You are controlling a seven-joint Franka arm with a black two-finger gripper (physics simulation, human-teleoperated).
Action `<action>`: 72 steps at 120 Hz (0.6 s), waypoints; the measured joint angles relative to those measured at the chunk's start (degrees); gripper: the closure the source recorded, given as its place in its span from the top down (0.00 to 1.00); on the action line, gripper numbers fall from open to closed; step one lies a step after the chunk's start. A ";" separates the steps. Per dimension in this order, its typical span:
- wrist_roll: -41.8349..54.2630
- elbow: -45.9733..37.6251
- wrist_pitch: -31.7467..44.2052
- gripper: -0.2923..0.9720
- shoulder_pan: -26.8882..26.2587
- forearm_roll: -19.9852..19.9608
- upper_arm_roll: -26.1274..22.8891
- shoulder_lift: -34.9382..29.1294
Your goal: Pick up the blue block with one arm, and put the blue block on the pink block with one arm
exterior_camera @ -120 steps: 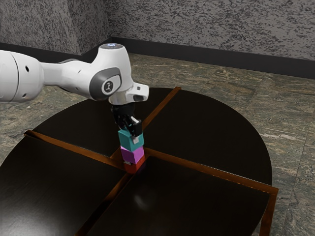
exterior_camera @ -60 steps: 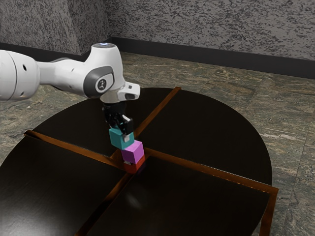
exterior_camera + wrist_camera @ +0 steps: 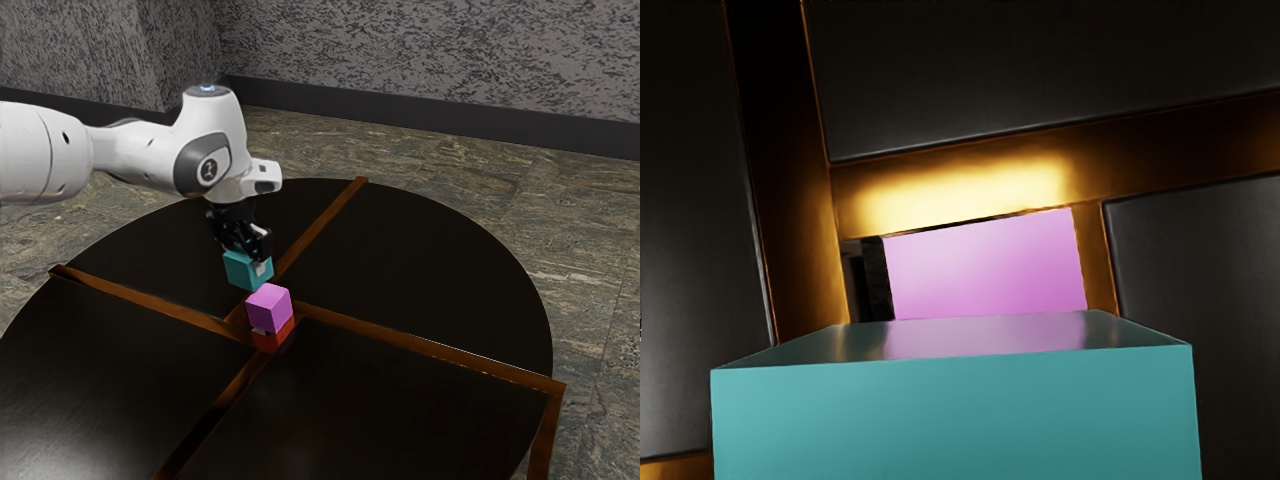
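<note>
The blue-green block (image 3: 239, 271) hangs in the air, and my gripper (image 3: 249, 259) is shut on it from above. The pink block (image 3: 269, 306) stands at the centre of the round table. In the exterior view the held block is up and to the left of the pink block, and a small gap separates them. In the wrist view the blue-green block (image 3: 950, 410) looms large just under my hand, with the top of the pink block (image 3: 985, 265) visible beyond it.
The dark round table (image 3: 420, 260) is split into quarters by raised wooden strips (image 3: 330, 210) that cross under the pink block. The table's edge runs along the exterior view's right. The stone floor (image 3: 560, 200) lies around the table.
Two seconds ago the blue-green block rested right on top of the pink block. My gripper has since carried it toward the exterior view's left and slightly up, off the stack.
</note>
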 joint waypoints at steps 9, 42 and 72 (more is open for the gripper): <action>-0.69 0.12 0.53 0.53 -0.14 -0.25 0.31 0.35; -2.59 0.49 1.47 0.53 -0.71 -0.72 0.49 2.01; -3.71 0.31 1.71 0.53 -1.04 -0.88 0.55 2.82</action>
